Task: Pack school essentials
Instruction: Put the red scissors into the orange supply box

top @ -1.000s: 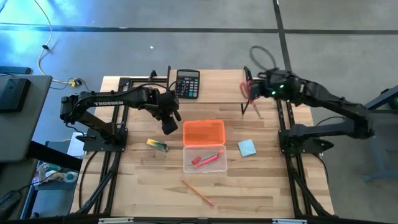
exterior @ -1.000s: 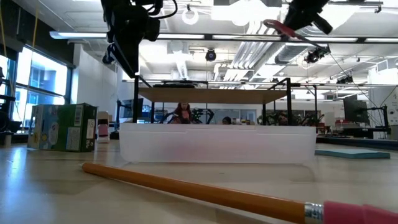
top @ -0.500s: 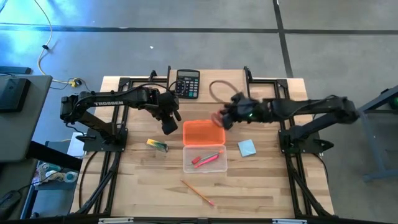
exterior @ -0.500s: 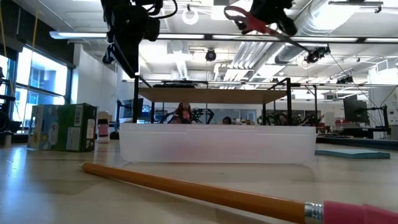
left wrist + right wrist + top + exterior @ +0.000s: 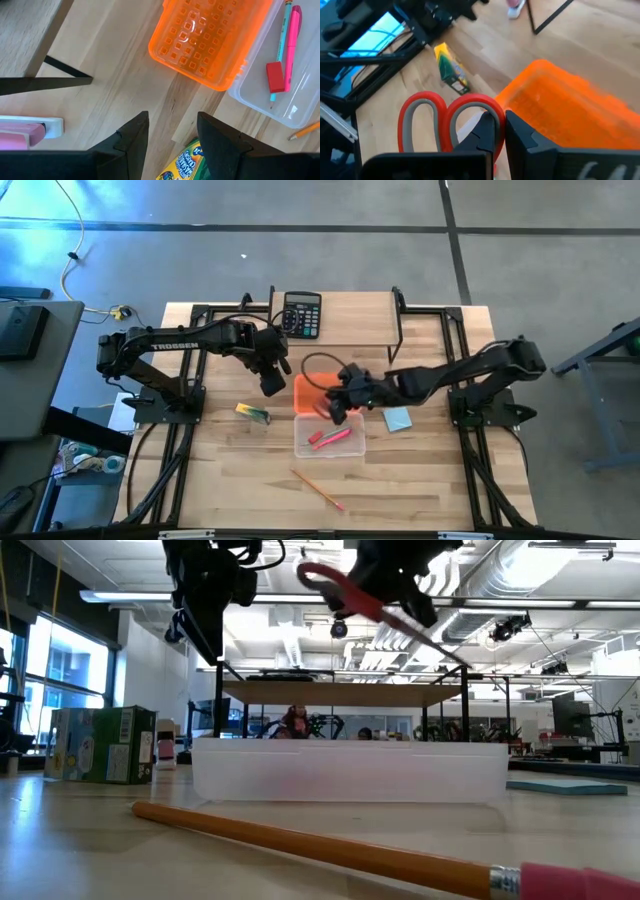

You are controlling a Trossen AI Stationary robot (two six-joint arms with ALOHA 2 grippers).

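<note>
My right gripper [image 5: 333, 408] is shut on the red-handled scissors [image 5: 372, 608] and holds them in the air over the open pencil box. The clear tray [image 5: 330, 438] of the box holds a pink marker, a small red eraser [image 5: 275, 77] and a pencil. Its orange lid [image 5: 322, 388] lies open on the far side. My left gripper [image 5: 272, 385] hangs open over bare wood just left of the lid, touching nothing. An orange pencil [image 5: 318, 489] lies near the front edge. A light-blue notepad [image 5: 397, 418] lies right of the tray. My right gripper pinches the rim of one red handle loop [image 5: 496, 116] between its two fingers; one finger [image 5: 486, 131] seems to stand inside that loop. The fingers slant down from the table's right. The scissors are lifted clear, and their blades [image 5: 435, 642] slope down away from the handles.
A yellow-green crayon box [image 5: 253, 413] lies left of the tray, below my left gripper. A wooden shelf on black legs [image 5: 345, 320] stands at the far middle, with a black calculator [image 5: 302, 315] at its left end. There is free wood near the front edge.
My right gripper has carried the scissors from beside the shelf's right legs toward the table's left and near edge and downward, to over the box. It has tipped further down and rolled on the way. It has stayed shut on them.
</note>
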